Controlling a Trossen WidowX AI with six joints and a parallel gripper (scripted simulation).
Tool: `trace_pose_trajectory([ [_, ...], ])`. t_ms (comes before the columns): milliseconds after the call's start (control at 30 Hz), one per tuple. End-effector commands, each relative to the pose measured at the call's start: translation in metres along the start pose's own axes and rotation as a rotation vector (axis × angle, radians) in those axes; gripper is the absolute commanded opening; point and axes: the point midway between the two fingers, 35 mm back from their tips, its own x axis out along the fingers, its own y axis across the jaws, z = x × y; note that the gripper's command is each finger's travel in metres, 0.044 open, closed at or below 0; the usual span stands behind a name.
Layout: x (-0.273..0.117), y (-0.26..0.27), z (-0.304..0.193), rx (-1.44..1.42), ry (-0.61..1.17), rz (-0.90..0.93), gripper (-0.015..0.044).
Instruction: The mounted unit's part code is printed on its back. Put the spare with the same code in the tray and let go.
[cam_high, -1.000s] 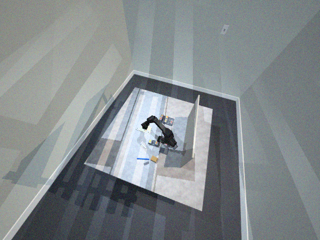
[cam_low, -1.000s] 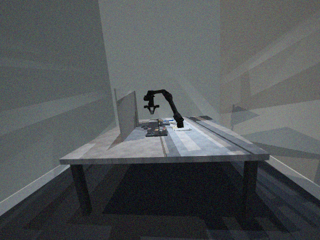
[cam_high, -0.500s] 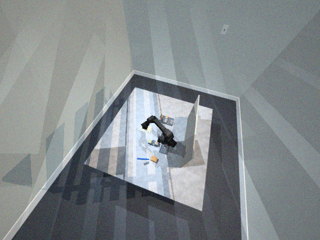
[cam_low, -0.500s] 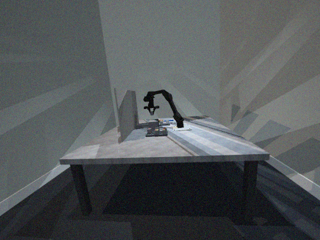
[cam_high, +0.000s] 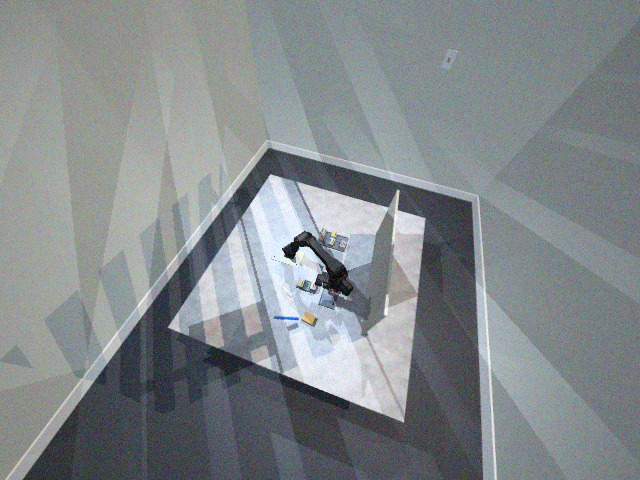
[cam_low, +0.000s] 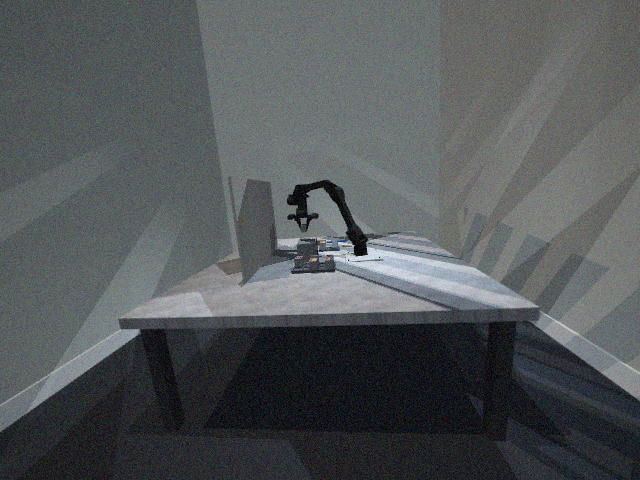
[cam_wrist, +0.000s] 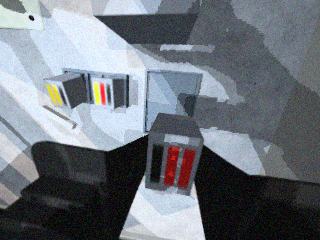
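My gripper (cam_high: 331, 290) (cam_low: 303, 225) is shut on a grey spare with one black and two red stripes (cam_wrist: 175, 161). It holds the spare high above the table, and in the wrist view the spare covers the tray's lower right corner. The shallow blue-grey tray (cam_high: 326, 301) (cam_wrist: 161, 95) is empty where it shows. The mounted unit's grey housing (cam_low: 308, 247) stands behind the nearer rack in the exterior view; only a dark side (cam_wrist: 150, 29) shows at the top of the wrist view. Its back and code are not readable.
Beside the tray, a small rack holds a yellow-striped spare (cam_high: 300, 283) (cam_wrist: 56, 94) and a yellow-red-striped spare (cam_high: 312, 285) (cam_wrist: 102, 94). Another rack (cam_high: 336, 240) (cam_low: 313, 265) holds several spares. A tall panel (cam_high: 381, 268) (cam_low: 254, 227) stands nearby. An orange block (cam_high: 309, 318) and blue stick (cam_high: 285, 317) lie beyond the tray.
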Motion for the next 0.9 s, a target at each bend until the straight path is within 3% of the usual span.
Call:
trace_pose_trajectory([
  [0,0.003,-0.001,0.0,-0.003,-0.001,-0.002,0.0],
  [867,0.021,-0.002,-0.001,-0.003,-0.003,0.003,0.0],
])
